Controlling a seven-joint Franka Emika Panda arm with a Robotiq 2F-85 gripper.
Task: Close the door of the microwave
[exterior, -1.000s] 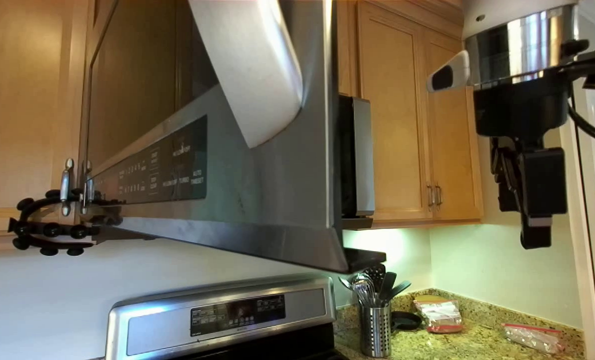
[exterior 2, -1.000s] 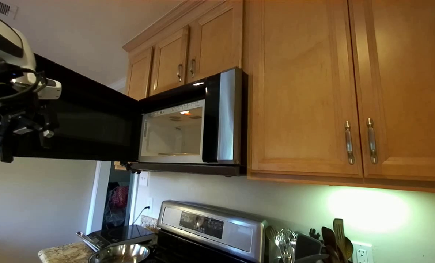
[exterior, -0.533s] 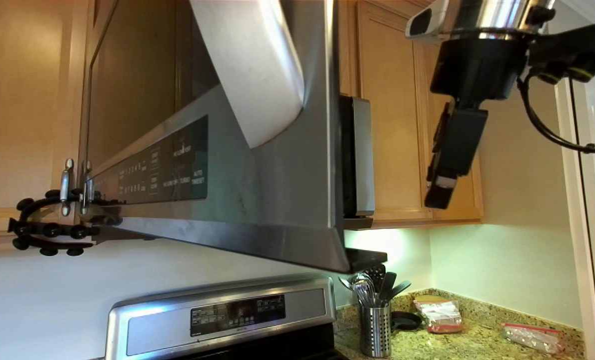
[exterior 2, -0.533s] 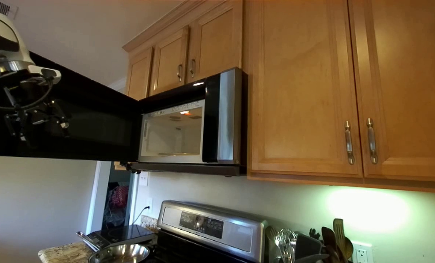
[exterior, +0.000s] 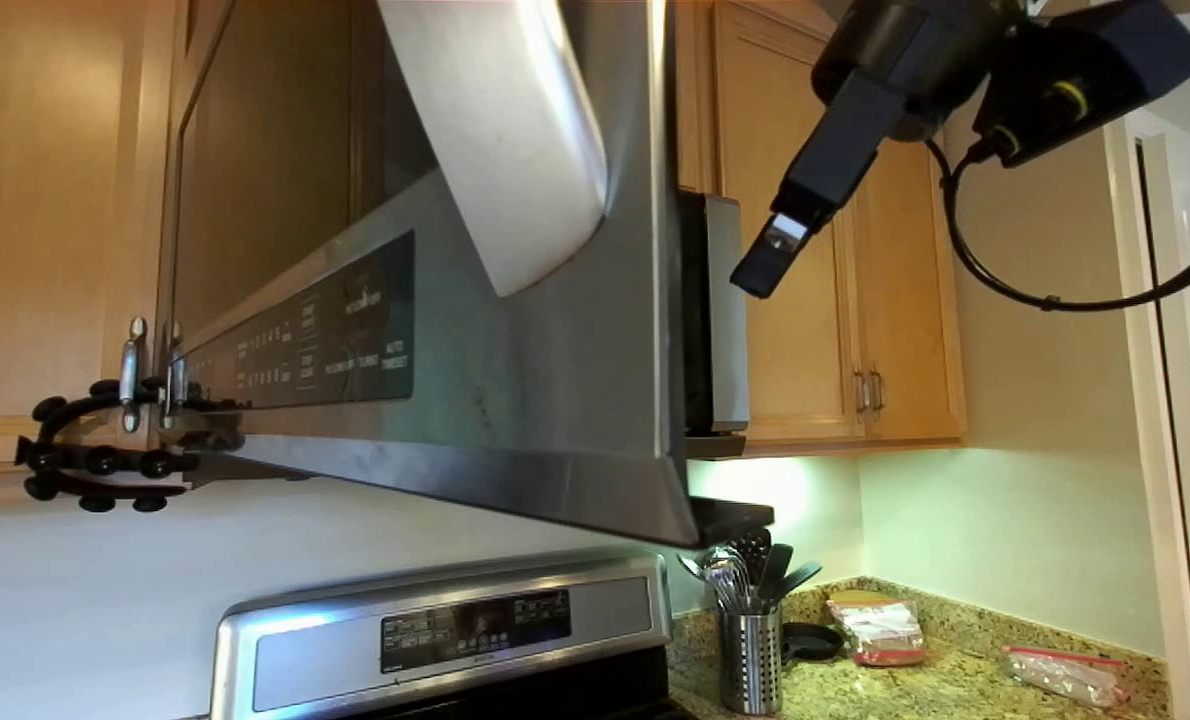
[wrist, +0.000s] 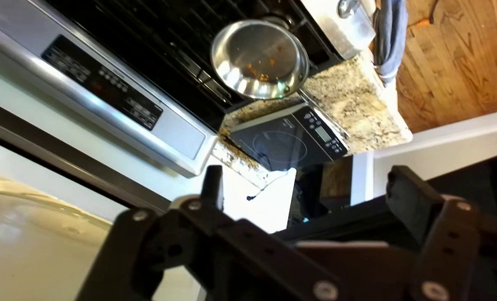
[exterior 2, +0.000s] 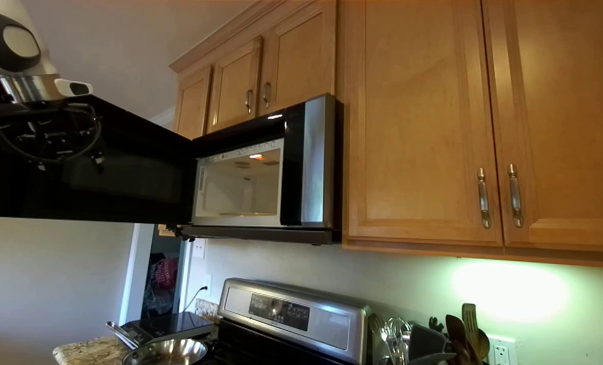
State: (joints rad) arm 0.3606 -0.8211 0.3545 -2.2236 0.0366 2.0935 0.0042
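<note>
Maple-toned wall cabinets (exterior 2: 418, 126) and a pale kitchen wall (exterior 2: 403, 274) fill the right of an exterior view. As the wrist view shows, the end effector (wrist: 308, 182) has its fingers (wrist: 409, 196) spread wide and holds nothing. At the upper right of an exterior view it sits past the free edge (exterior: 667, 300) of the door (exterior: 555, 380), apart from it there. The door stands wide open, its dark inner face (exterior 2: 144, 175) across the left of an exterior view; its bar handle (exterior: 515, 150) is on the outer side, at the top of the frame. In an exterior view the microwave (exterior 2: 317, 162) is near mid-frame, its cavity (exterior 2: 240, 190) exposed.

The step in hand is probably the approach, from what looks like the inner side, where a push would only swing the door wider. Better to round the free edge, press the outer side close to the handle, where leverage is greatest, follow the door's arc evenly and finish firmly so that it catches. Fingers should stay out of the closing gap, and the looped cable (exterior: 1050, 303) could snag on the handle.

Farther out, the wrist view has a steel skillet (wrist: 232, 75) over the stove (wrist: 140, 54), top centre, and an induction cooktop (wrist: 288, 136) on the granite tabletop (wrist: 369, 121) below it.
</note>
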